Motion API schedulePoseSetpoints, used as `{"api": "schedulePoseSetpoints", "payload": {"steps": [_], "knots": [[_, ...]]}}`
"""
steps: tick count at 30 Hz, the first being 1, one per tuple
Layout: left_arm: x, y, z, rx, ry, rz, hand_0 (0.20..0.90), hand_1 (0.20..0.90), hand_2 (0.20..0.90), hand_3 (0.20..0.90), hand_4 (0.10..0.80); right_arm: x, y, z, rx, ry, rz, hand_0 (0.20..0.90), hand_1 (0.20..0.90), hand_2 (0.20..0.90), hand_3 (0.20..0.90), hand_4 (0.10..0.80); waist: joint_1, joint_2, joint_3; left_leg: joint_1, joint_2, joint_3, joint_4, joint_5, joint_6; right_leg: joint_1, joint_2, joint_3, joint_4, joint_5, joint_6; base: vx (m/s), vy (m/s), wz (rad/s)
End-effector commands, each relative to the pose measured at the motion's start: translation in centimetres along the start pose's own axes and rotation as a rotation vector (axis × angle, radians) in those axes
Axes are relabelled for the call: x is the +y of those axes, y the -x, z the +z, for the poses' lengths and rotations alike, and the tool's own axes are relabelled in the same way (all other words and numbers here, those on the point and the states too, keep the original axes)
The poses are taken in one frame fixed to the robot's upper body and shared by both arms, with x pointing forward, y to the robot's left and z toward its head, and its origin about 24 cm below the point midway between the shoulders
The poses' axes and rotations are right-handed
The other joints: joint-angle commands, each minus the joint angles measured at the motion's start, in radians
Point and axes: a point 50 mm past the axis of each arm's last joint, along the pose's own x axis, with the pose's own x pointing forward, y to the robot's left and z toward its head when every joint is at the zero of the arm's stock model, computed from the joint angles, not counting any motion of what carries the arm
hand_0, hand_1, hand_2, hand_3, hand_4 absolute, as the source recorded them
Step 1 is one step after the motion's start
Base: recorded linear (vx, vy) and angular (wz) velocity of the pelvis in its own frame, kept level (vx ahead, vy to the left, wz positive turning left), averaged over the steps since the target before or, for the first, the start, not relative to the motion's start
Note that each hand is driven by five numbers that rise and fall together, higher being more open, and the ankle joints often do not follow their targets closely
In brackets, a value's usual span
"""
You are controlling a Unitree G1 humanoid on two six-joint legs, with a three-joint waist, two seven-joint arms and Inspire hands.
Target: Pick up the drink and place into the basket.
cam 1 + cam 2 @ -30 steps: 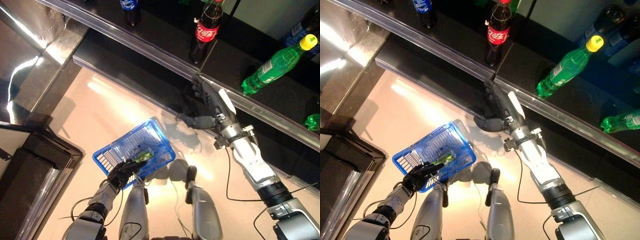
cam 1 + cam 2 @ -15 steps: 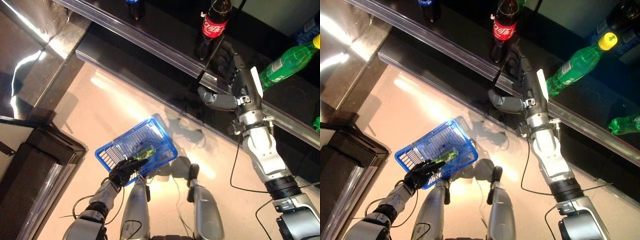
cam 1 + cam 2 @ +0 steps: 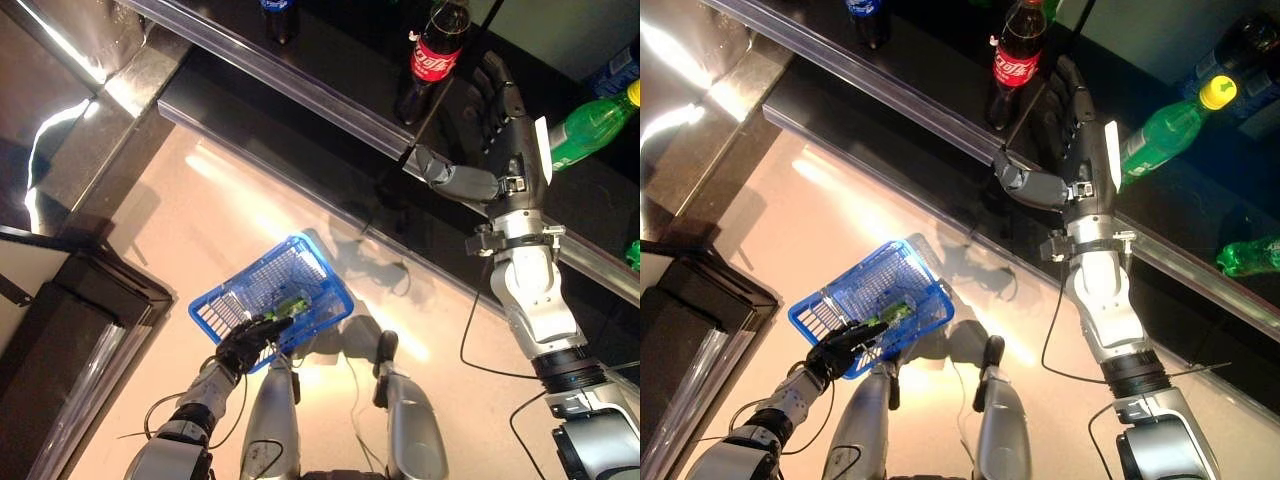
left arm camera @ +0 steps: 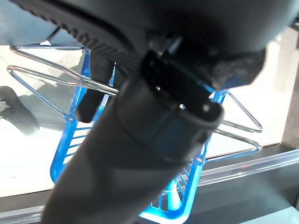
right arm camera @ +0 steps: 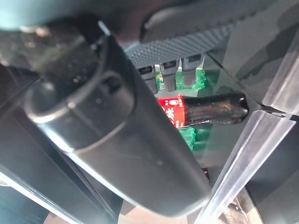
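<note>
floor (image 3: 200, 230): pale, glossy, glare | shelf (image 3: 330, 60): dark, clear front rail | black cabinet (image 3: 60, 340): left

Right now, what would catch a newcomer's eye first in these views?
The right hand, fingers open, reaching onto the dark shelf beside the upright cola bottle, not gripping it. Low down, the left hand holds the blue basket by its handle, something green already inside. A green bottle lies tilted farther right.

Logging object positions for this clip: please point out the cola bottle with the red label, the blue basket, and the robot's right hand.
Cola bottle (image 3: 433, 55), left eye view, on its red label.
Blue basket (image 3: 322, 276), left eye view, on its far rim.
Right hand (image 3: 505, 125), left eye view, on the back of the palm.
</note>
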Motion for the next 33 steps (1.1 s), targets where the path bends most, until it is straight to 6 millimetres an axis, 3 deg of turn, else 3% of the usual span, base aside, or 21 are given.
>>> {"api": "schedulePoseSetpoints", "payload": {"steps": [1,20,33], "knots": [[5.0,2.4,-3.6,0.113,-0.031,0.145,0.3,0.3,0.3,0.2,0.1,-1.7,-2.9,6.6,-0.347,-0.056,-0.084,0.9,0.9,0.9,0.9,0.8,0.009,-0.021,-0.042,0.015,-0.056,0.01,0.019,-0.046,0.056,0.008,-0.006,0.012,0.085,-0.085,0.039,0.0,0.0,0.0],[4.1,2.0,-3.6,0.12,-0.05,0.115,0.3,0.3,0.3,0.2,0.1,-1.7,-4.9,7.6,-0.334,-0.111,-0.116,0.9,0.9,0.9,0.9,0.8,0.028,-0.009,-0.038,0.043,-0.075,0.007,-0.022,-0.036,0.065,0.03,-0.008,0.0,0.055,-0.07,0.041,-0.001,0.007,0.01],[3.6,1.9,-3.7,0.133,-0.069,0.101,0.3,0.3,0.3,0.2,0.1,-2.3,-6.3,7.1,-0.266,-0.122,-0.168,0.9,0.9,0.9,0.9,0.8,0.041,-0.004,-0.043,0.055,-0.083,0.006,-0.036,-0.034,0.07,0.039,-0.012,-0.007,0.041,-0.057,0.045,0.0,0.0,0.0]]}}
